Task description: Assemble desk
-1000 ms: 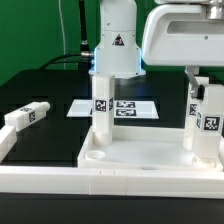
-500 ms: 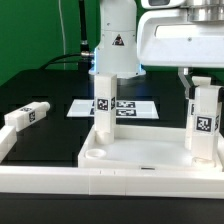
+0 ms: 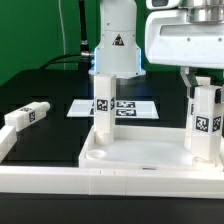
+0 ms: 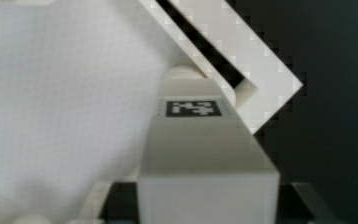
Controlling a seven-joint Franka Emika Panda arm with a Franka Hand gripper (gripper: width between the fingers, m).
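White plastic met white plastic as the gripper (image 3: 205, 84) hung at the corner of the desk panel (image 3: 150, 152) on the exterior view's right. Its fingers (image 3: 187, 76) flanked the top of an upright leg (image 3: 207, 125) standing in the socket there. The jaws were clamped on the leg. The wrist view looked straight down the leg's tagged face (image 4: 195, 108).

Seating this leg well probably called for a centred hold, with the leg kept plumb over its socket. Any push or twist needed to run along the leg's own axis, so that the panel did not skid or lift.

Two other legs (image 3: 102, 110) stood upright in the panel's far corners. A fourth leg (image 3: 25, 117) lay loose on the black table (image 3: 55, 100), well apart on the exterior view's left. The panel lay just behind a long white rail (image 3: 60, 182). The marker board (image 3: 132, 108) lay flat beyond it, in front of the arm's white base (image 3: 116, 45). A green wall (image 3: 35, 25) closed the room behind.
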